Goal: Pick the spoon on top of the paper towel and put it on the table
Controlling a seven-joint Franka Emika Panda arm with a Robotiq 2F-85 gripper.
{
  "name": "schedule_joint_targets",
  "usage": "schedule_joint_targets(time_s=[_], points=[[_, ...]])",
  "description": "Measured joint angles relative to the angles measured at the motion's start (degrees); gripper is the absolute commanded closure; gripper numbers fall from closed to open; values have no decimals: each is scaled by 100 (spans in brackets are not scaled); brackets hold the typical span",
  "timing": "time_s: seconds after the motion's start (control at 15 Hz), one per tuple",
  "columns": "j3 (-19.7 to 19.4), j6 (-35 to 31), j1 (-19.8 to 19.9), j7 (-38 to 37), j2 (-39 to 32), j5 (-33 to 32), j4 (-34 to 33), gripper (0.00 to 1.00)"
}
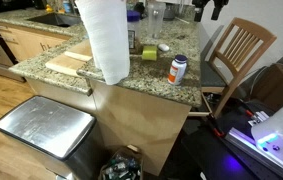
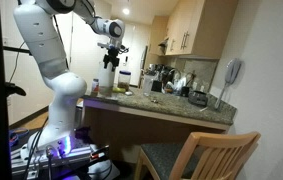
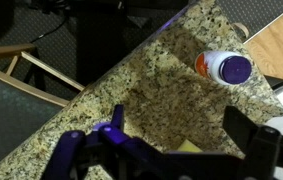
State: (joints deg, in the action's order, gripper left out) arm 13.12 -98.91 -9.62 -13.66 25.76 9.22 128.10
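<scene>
The paper towel (image 1: 104, 40) is a tall white roll standing on the granite counter (image 1: 131, 80); its top is cut off by the frame edge. It also shows behind the gripper in an exterior view (image 2: 125, 74). I cannot see the spoon in any view. My gripper (image 2: 111, 57) hangs high above the counter, near the roll. In the wrist view the gripper (image 3: 181, 122) is open and empty, looking down on granite (image 3: 151, 95). Dark fingers also show at the top of an exterior view (image 1: 209, 9).
A white bottle with a blue cap (image 1: 178, 68) stands near the counter's edge and also shows in the wrist view (image 3: 224, 68). A wooden board (image 1: 67, 64) lies beside the roll. A small yellow-green object (image 1: 149, 52), a wooden chair (image 1: 239, 52) and a metal bin (image 1: 43, 128) are nearby.
</scene>
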Motion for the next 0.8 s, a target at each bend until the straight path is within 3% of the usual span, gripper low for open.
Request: schedule_joint_targets(time_s=[0.33,0.8], points=[[7,5,-4,35,47,-172,-248,0],[93,106,-232,395,531,-449,-2013,0]])
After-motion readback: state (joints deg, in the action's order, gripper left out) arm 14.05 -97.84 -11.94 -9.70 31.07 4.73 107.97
